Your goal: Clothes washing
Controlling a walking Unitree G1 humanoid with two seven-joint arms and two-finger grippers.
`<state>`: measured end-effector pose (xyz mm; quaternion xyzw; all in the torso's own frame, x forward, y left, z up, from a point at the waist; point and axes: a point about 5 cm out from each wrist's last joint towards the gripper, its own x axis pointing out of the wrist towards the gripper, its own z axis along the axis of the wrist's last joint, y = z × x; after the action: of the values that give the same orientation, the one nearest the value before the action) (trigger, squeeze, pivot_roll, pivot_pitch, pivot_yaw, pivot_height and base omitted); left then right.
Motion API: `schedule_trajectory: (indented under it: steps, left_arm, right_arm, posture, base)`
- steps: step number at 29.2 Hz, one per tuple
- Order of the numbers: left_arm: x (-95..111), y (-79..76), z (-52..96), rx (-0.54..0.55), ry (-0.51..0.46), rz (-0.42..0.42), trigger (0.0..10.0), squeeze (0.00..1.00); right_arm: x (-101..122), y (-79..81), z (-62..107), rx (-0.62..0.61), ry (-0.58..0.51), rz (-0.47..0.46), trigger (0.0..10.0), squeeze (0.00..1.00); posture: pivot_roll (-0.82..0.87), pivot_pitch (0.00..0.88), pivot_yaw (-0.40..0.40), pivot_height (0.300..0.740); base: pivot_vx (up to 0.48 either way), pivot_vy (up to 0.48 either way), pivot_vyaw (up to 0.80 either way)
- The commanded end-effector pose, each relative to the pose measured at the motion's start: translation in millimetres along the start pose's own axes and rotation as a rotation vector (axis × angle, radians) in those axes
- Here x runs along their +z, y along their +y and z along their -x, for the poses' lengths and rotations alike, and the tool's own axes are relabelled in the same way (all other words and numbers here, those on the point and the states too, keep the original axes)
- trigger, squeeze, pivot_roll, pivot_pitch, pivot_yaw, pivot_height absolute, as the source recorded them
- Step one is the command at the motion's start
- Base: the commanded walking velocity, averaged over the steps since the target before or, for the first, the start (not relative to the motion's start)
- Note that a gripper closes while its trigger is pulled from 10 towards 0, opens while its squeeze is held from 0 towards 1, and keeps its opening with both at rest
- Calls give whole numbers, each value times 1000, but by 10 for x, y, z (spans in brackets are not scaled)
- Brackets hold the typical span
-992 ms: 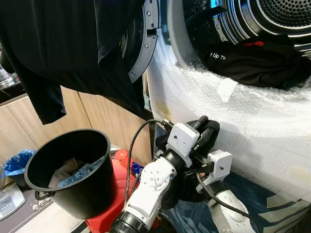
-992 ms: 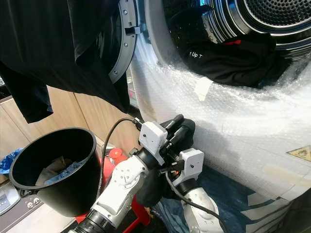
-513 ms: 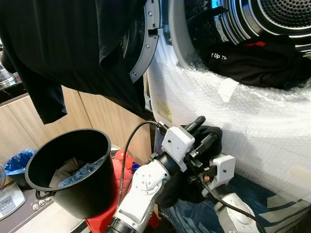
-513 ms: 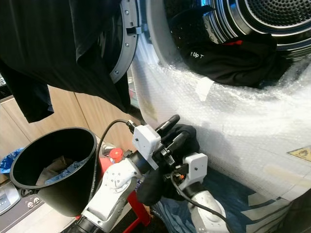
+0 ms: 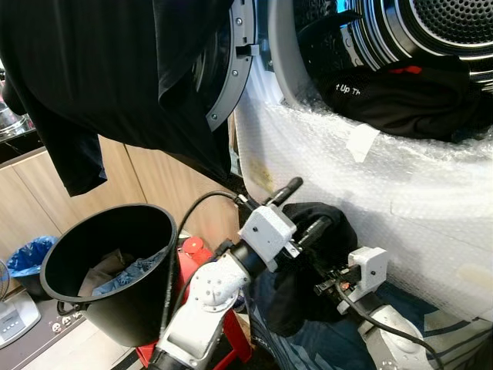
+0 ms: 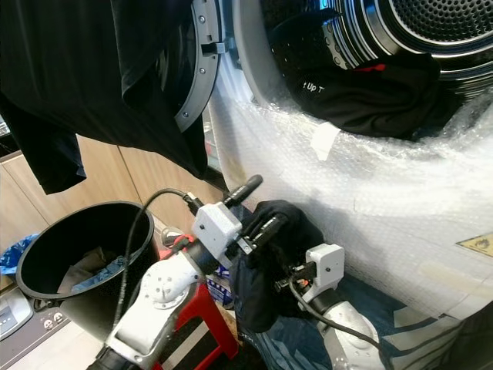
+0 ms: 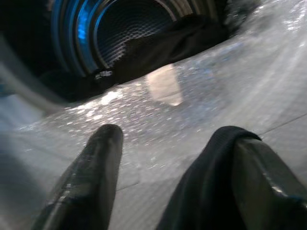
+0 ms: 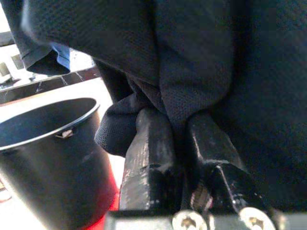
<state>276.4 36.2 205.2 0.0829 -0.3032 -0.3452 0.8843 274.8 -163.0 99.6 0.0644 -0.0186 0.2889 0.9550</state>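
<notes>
My right tool (image 8: pixel 178 139) pinched the black garment (image 5: pixel 308 254) so it hung free below the drum opening (image 5: pixel 400 46). My left tool (image 5: pixel 304 208) stood wide, one finger under the cloth for support.

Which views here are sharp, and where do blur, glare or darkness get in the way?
Eye views: sharp and evenly lit; some shine off the bubble wrap on the washing machine, and the drum reflects blue. Left wrist view: soft all over, the fingers and drum out of focus. Right wrist view: the black garment is close and crisp, its folds dark; the black bucket is slightly soft.
</notes>
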Motion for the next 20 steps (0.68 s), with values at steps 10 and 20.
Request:
schedule_trajectory:
  steps: [10,20]
  left_arm:
    - [105,247,299,-58,110,21,10000,0]
    - [50,36,581,-403,347,180,10000,0]
  right_arm:
    - [259,-119,220,218,36,-41,0,0]
    - [422,-175,274,441,201,25,0,0]
  posture:
    - [-48,0,51,740]
    - [-26,0,44,740]
  base:
    - [0,0,0]
    - [0,0,0]
